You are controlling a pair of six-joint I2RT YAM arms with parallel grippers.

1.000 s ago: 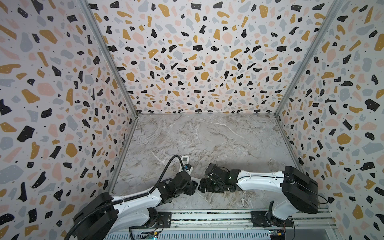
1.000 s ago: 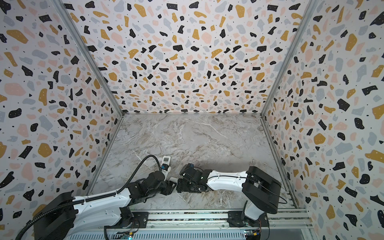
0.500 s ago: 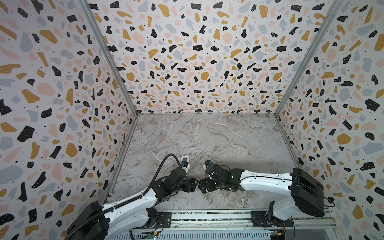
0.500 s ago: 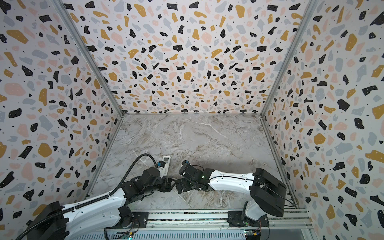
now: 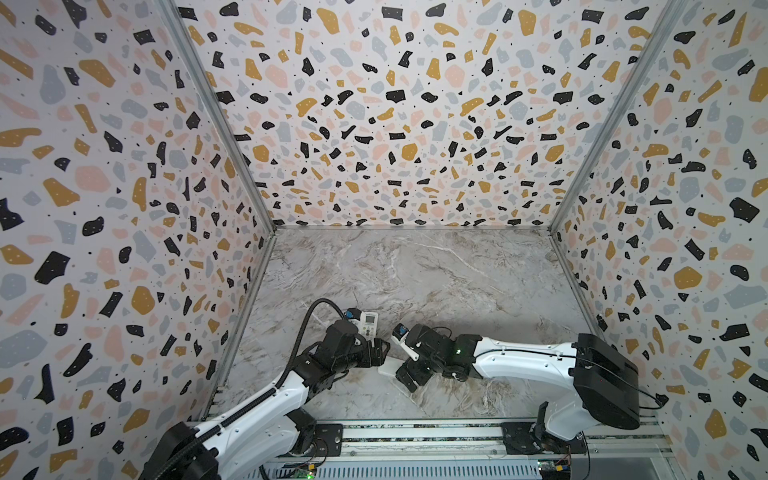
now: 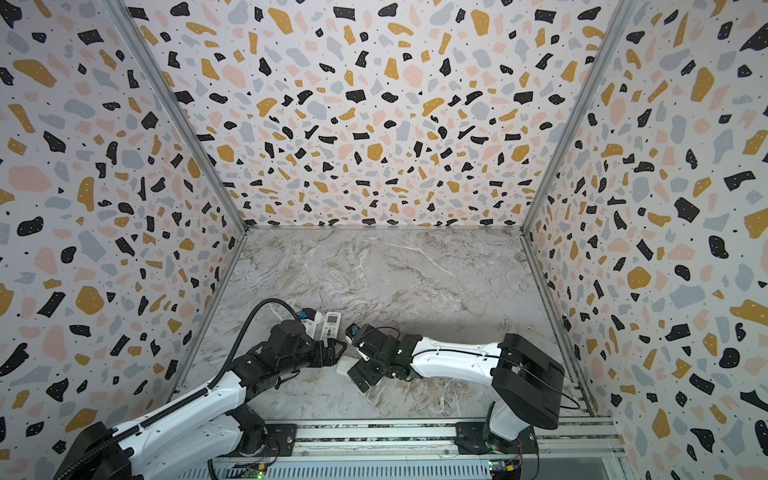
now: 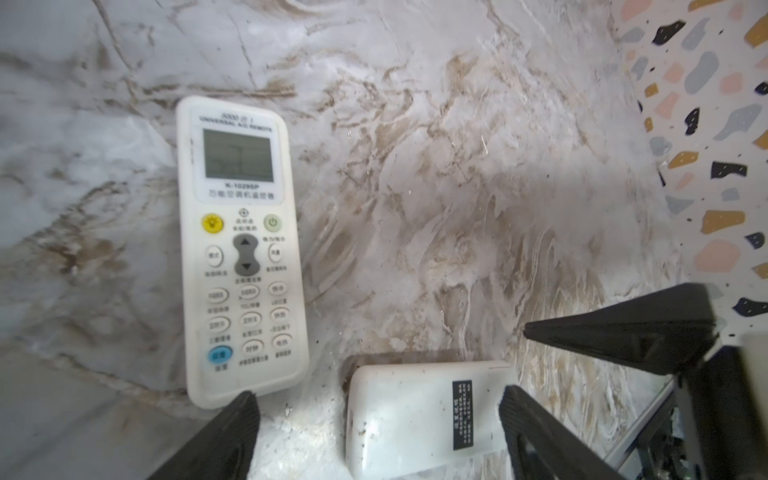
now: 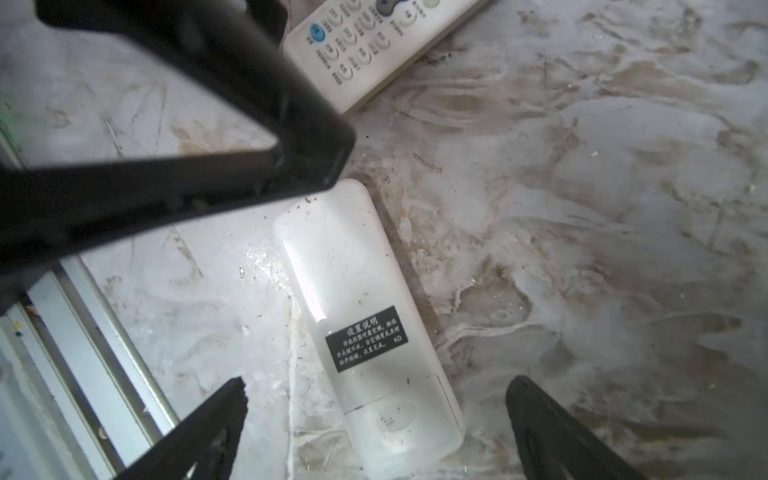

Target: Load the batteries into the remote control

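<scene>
Right wrist view: the right pincer hangs released and empty over a face-down remote lying between its spread fingers. The left pincer, likewise released, brackets the remote's other end. No batteries are in sight, and the battery cover is shut. Smooth, rounded white plastic could skate across the slick marbled table under a pinch, and the crowded black fingers may clash. A button-side-up remote lies just beyond the left pincer.
</scene>
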